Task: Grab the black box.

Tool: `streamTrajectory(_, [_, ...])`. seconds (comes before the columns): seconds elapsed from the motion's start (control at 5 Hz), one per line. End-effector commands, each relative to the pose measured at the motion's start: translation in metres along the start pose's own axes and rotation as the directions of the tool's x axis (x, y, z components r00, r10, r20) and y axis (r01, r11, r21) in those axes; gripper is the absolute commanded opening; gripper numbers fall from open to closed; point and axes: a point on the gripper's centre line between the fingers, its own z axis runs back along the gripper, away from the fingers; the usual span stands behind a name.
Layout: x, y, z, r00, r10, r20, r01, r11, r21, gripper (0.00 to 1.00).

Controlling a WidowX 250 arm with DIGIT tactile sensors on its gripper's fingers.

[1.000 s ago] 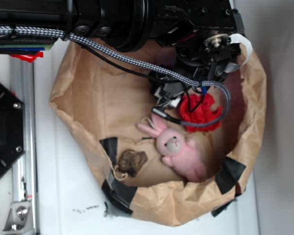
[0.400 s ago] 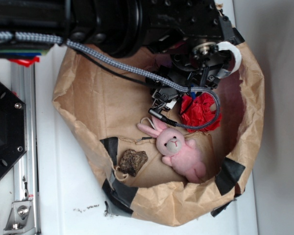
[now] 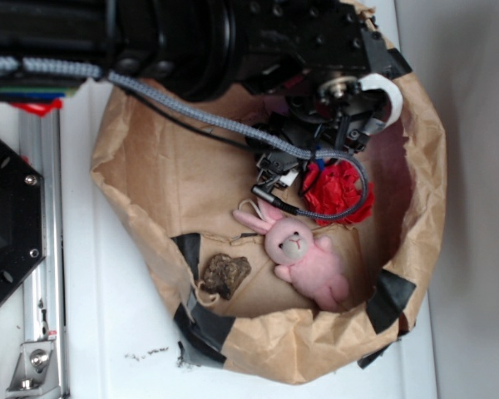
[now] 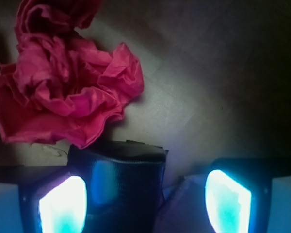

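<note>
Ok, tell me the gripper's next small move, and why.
Probably close. In the wrist view the black box sits between the open gripper fingers, nearer the left one, with the red paper ball just beyond it and outside the gap.

A brown paper bag (image 3: 150, 179), its rim rolled down and patched with black tape (image 3: 391, 298), sits open on the white bench (image 3: 116, 332). Inside lie a crumpled red paper ball (image 3: 339, 188), a pink toy rabbit (image 3: 303, 256) just below it, and a brown lumpy piece (image 3: 224, 274) near the lower left wall. A black plate (image 3: 8, 220) and a metal rail (image 3: 37, 324) stand left of the bag.
</note>
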Motion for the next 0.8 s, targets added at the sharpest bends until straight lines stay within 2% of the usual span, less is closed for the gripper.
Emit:
streamTrajectory(0.0, [-0.003, -0.002, -0.030, 1.000, 0.029, -0.002, -0.029, 0.999, 0.040, 1.00])
streamTrajectory(0.2, [-0.008, -0.011, -0.034, 0.999, -0.002, -0.045, 0.000, 1.000, -0.028, 1.00])
streamTrajectory(0.4, [-0.010, -0.020, -0.035, 0.998, -0.033, -0.059, 0.030, 0.998, -0.060, 1.00])
streamTrajectory(0.6, [-0.012, -0.024, -0.034, 0.992, -0.063, -0.108, 0.051, 0.992, -0.117, 1.00])
